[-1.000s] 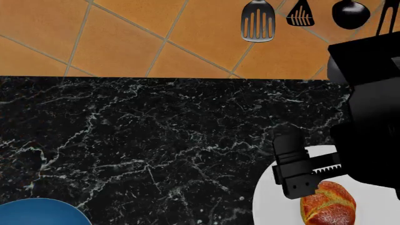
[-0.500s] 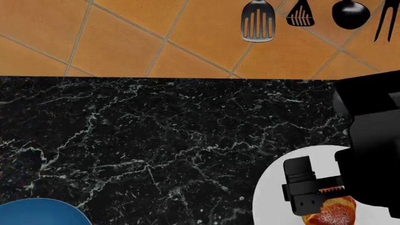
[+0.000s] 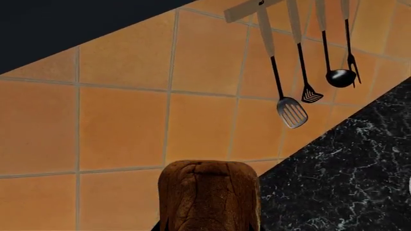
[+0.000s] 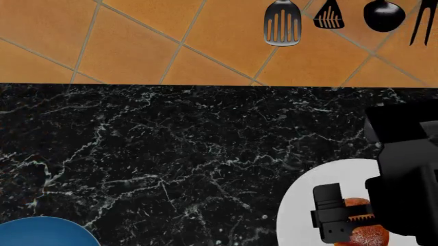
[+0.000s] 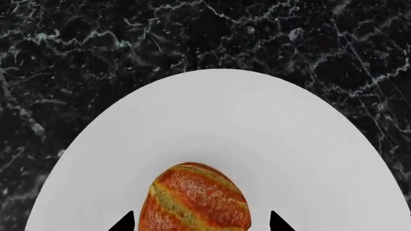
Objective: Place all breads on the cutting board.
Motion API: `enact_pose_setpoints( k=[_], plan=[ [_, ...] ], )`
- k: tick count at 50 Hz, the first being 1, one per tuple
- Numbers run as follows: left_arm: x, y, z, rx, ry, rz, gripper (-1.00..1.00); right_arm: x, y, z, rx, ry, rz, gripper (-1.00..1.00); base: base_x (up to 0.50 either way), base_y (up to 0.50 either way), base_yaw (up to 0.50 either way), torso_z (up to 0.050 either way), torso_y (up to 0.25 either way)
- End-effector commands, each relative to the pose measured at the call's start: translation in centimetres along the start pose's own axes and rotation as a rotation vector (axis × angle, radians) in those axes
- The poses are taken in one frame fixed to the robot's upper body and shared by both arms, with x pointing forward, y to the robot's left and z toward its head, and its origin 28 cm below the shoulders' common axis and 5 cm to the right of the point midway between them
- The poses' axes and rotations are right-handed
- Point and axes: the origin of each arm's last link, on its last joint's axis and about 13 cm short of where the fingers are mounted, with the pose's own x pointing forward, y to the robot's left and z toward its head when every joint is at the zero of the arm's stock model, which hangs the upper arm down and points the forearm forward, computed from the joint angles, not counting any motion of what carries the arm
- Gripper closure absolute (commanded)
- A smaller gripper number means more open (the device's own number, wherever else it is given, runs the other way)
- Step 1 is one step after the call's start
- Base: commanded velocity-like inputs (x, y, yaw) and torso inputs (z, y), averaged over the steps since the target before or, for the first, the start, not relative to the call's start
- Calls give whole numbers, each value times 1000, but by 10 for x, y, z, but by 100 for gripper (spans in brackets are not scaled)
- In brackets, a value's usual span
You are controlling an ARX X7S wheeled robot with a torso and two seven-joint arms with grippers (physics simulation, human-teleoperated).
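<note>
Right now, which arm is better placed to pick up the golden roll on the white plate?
Right. Its tool hangs directly over the golden roll on the white plate, a fingertip on each side. The left tool already carries the dark loaf.

The right arm enters the head view from the right edge as a bulky black mass, its wrist bent downward so that the right gripper hangs low with its toothed rail facing the camera. In the right wrist view the two dark fingertips stand spread apart, one on either side of the roll, with a gap between each tip and the crust. The left arm's fingertips just show at the bottom edge of the left wrist view, on either side of the dark loaf.
</note>
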Motion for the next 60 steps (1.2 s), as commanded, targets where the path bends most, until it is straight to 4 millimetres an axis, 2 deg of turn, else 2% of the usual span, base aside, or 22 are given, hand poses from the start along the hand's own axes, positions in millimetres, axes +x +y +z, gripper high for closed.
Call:
enact_pose_setpoints(
  k=[1, 32, 33, 38, 43, 47, 52, 55, 60],
  plan=[
    [1, -1, 0, -10, -1, 5, 100, 11, -1, -4, 10, 17, 5, -100, 0, 0, 0, 0, 0],
    [1, 1, 1, -11, 7, 17, 100, 33, 3, -13, -10, 76, 15, -100, 0, 0, 0, 0, 0],
    [1, 1, 1, -7, 10, 18, 100, 32, 2, -13, -6, 72, 11, 100, 0, 0, 0, 0, 0],
    [2, 2, 4, -10, 1, 24, 100, 9, 0, -3, 0, 21, 6, 100, 0, 0, 0, 0, 0],
    [1, 1, 6, -7, -4, 25, 100, -3, 0, 1, -7, -17, 25, 100, 0, 0, 0, 0, 0],
    [-4, 3, 6, -1, 2, 33, 100, -27, -1, 6, 2, -94, 47, 100, 0, 0, 0, 0, 0],
    [-5, 6, 8, -13, -8, 79, 100, -65, -2, 12, 14, -244, 63, 100, 0, 0, 0, 0, 0],
    [-5, 9, 13, -29, -6, 96, 100, -75, -2, 12, 15, -308, 50, 100, 0, 0, 0, 0, 0],
    [-4, 10, 7, -29, 3, 127, 100, -91, 0, 11, 45, -423, 34, 100, 0, 0, 0, 0, 0]
  ],
)
